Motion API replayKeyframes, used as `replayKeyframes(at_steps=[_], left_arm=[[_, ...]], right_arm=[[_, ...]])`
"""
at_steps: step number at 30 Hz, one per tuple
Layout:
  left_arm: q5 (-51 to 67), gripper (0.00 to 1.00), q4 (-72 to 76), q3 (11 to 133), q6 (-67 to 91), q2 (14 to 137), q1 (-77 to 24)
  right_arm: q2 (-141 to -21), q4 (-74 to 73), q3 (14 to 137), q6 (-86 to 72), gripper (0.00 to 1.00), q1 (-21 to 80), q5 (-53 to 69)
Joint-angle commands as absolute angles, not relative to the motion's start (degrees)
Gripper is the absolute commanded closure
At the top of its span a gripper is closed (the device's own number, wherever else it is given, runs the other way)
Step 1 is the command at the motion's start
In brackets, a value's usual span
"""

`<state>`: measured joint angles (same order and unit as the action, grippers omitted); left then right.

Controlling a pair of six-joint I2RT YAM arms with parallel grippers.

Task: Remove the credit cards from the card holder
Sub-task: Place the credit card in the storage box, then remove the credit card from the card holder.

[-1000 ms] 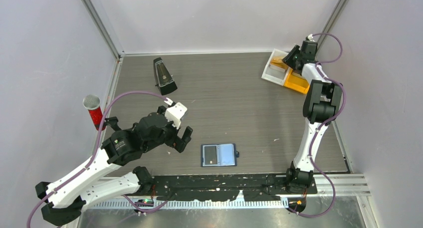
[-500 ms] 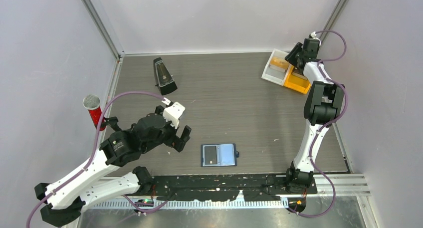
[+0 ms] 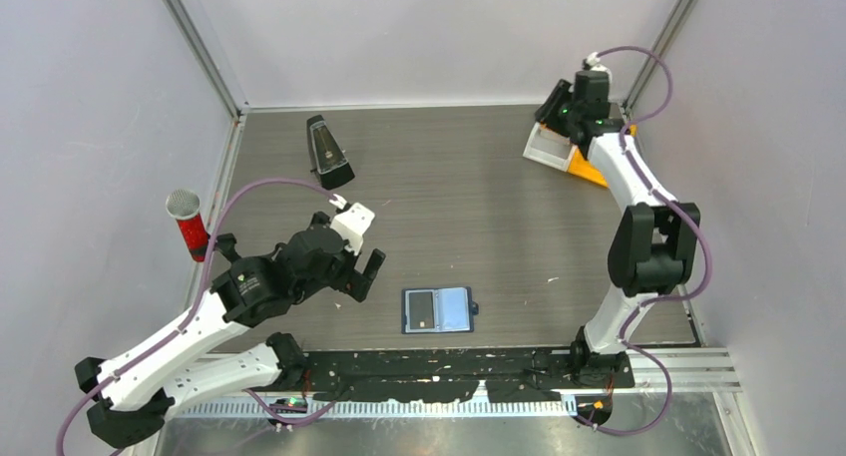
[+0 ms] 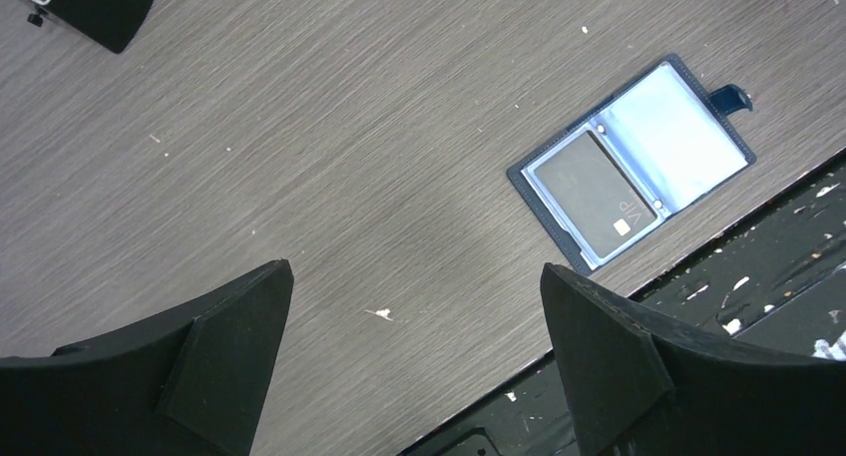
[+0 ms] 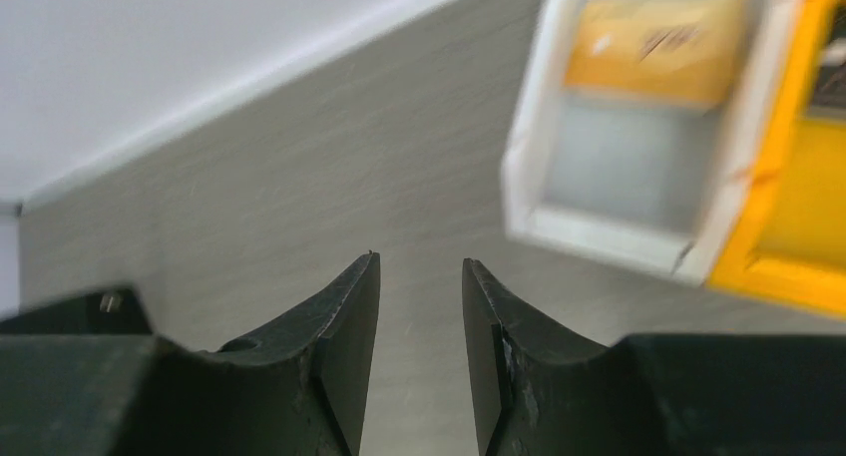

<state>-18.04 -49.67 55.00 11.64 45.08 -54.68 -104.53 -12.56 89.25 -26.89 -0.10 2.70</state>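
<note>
An open navy card holder (image 4: 631, 167) lies flat on the table. A dark card (image 4: 597, 195) marked "VIP" sits in its left pocket, and the right pocket shows pale blue. The holder is beyond and to the right of the left gripper (image 4: 413, 271), whose fingers are spread wide, empty, and clear of it. Since a second ago, the right gripper (image 5: 421, 261) has swung from over the trays to their left edge. Its fingers are slightly parted and grasp nothing. Just to their right, a white tray (image 5: 599, 231) holds an orange-yellow card (image 5: 653, 42) with blurred print, beside a yellow tray (image 5: 788, 276).
</note>
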Motion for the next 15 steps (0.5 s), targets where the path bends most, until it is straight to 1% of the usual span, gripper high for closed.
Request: replayKeyframes(at_steps=[1, 6, 8, 11, 15], left_arm=[[-18.98, 0.01, -50.79, 57.51, 17.46, 43.69, -54.58], [-13.06, 0.03, -50.32, 54.77, 28.46, 42.72, -54.58], [-10.98, 0.04, -49.28, 52.65, 31.77, 42.14, -54.58], [-8.45, 0.04, -45.50, 48.56, 36.27, 40.89, -54.58], [-8.28, 0.08, -39.71, 42.86, 41.75, 39.69, -54.50]], right_arm=[[-94.50, -21.06, 80.17, -29.46, 0.57, 8.14, 1.57], [-82.28, -20.37, 66.36, -28.50, 0.56, 17.61, -1.63], [-78.63, -19.32, 60.99, -28.99, 0.55, 21.24, -1.12], [-74.28, -18.36, 53.64, -29.48, 0.55, 26.20, 3.27], [-67.63, -14.87, 44.66, -30.00, 0.55, 30.91, 7.82]])
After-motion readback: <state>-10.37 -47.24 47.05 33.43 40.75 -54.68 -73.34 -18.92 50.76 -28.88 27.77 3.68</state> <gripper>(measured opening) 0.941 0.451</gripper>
